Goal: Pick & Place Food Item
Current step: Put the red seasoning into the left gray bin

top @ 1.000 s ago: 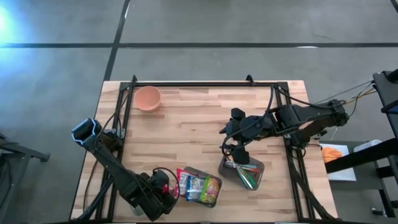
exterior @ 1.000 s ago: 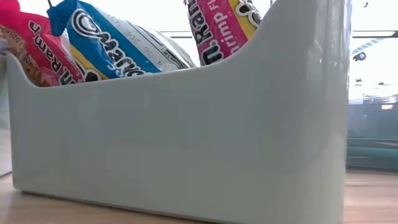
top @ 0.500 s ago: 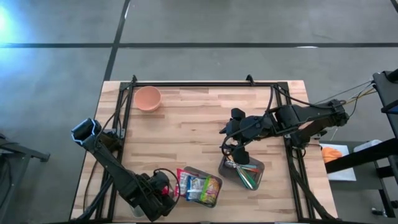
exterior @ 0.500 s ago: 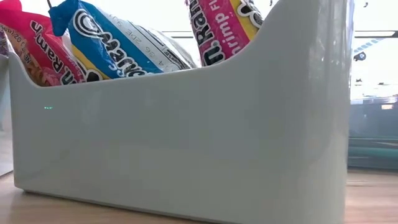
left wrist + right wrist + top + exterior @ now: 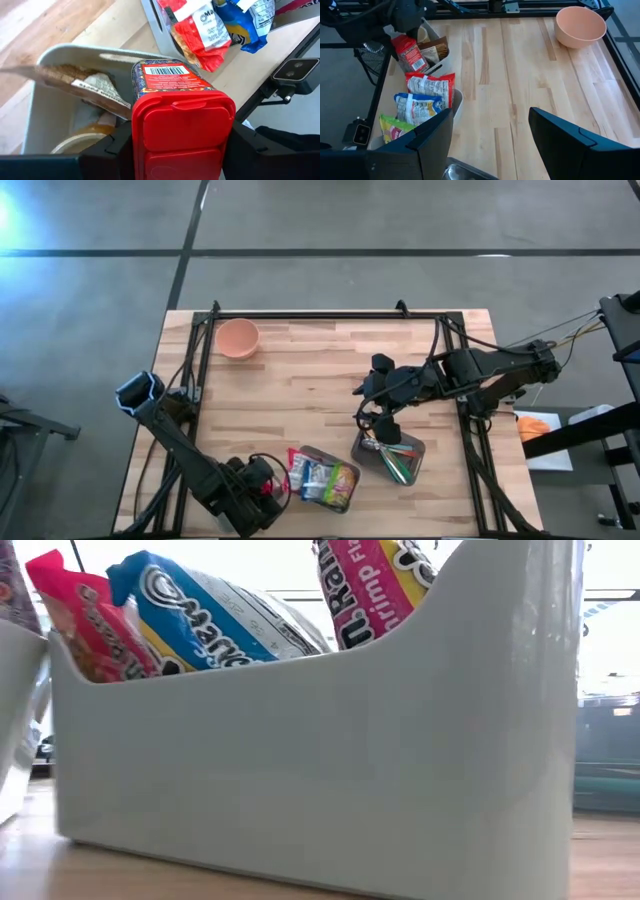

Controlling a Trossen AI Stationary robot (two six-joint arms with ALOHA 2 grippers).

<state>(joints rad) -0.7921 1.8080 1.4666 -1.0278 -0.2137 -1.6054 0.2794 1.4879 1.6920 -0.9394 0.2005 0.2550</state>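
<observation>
The right gripper [image 5: 491, 140] shows two dark fingers [image 5: 432, 137] spread apart over the wooden table [image 5: 520, 75]. A pink bowl [image 5: 580, 26] stands far off. Opposite, snack packets [image 5: 422, 102] fill a white bin [image 5: 457, 102]. The left gripper [image 5: 407, 20] holds a red container [image 5: 410, 54].

An overhead camera is looking straight down on the table [image 5: 320, 390]; a low camera is sitting tight against the white bin [image 5: 300, 770]. Both wrist cameras are sharing its snack packets [image 5: 422, 102].
</observation>
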